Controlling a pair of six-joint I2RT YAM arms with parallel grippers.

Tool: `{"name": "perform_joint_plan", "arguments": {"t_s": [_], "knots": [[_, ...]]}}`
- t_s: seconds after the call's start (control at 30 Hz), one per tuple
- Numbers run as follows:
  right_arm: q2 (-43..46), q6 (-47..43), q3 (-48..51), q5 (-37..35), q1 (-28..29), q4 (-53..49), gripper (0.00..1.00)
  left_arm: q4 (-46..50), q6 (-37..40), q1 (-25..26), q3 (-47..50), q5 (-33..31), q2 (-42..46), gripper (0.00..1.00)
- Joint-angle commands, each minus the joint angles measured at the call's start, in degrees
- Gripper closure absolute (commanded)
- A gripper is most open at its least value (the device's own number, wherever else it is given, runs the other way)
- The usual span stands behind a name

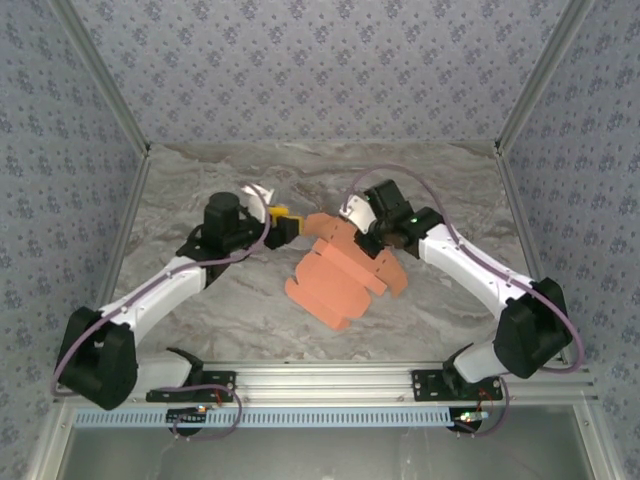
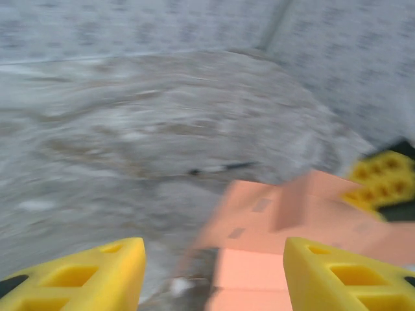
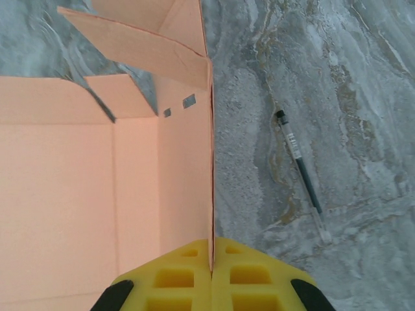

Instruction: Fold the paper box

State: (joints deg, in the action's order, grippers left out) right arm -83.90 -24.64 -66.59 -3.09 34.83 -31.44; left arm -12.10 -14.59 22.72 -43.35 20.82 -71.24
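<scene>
Top external view first, from the left: a wall (image 1: 60, 150) papered in blue-grey with a small flower print closes that side. A silver frame post (image 1: 100, 70) slants down to the back corner of the counter (image 1: 250, 315), which is grey marbled stone with pale veins. My left pincer (image 1: 285, 222) reaches in over that stone, its yellow fingers just beside the far left corner of the paper box (image 1: 345, 275). The box is a salmon-orange card sheet lying partly unfolded at the middle of the counter, flaps spread toward the near edge. My right pincer (image 1: 368, 240) sits at the box's far right side, and past it the same flowered wall (image 1: 590, 150) shuts the room in. A metal rail (image 1: 330, 380) runs along the near edge between my two bases. Left wrist view is blurred, but my left pincer (image 2: 214, 278) stands with its fingers apart and nothing pinched. The orange card (image 2: 285, 220) lies on the counter (image 2: 130, 129) ahead, with the other pincer's yellow pads (image 2: 382, 178) at its right. Right wrist view shows my right pincer (image 3: 211, 272) pressed together on the thin edge of an upright card wall, the box floor (image 3: 78, 194) to its left. A pen (image 3: 298, 165) lies on the bare stone (image 3: 363, 97) to its right, apart from the card.
</scene>
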Motion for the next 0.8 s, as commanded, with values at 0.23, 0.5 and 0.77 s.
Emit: {"name": "perform_joint_plan", "arguments": {"t_s": [0.23,0.5,0.77], "knots": [[-2.7,-19.1,2.7,-18.1,6.9,11.1,1.0,7.1,-1.6,-7.6,-3.0,-11.6,-8.8,0.4],[-3.1,-30.7,10.1,-23.3,9.3,25.3,1.0,4.6,2.1,-6.5,-7.9,0.2,-21.9,0.45],[-3.2,-35.0,15.3,-21.5,7.9,33.7,1.0,3.3,8.2,-2.2,-11.0,6.0,-28.7,0.46]]}}
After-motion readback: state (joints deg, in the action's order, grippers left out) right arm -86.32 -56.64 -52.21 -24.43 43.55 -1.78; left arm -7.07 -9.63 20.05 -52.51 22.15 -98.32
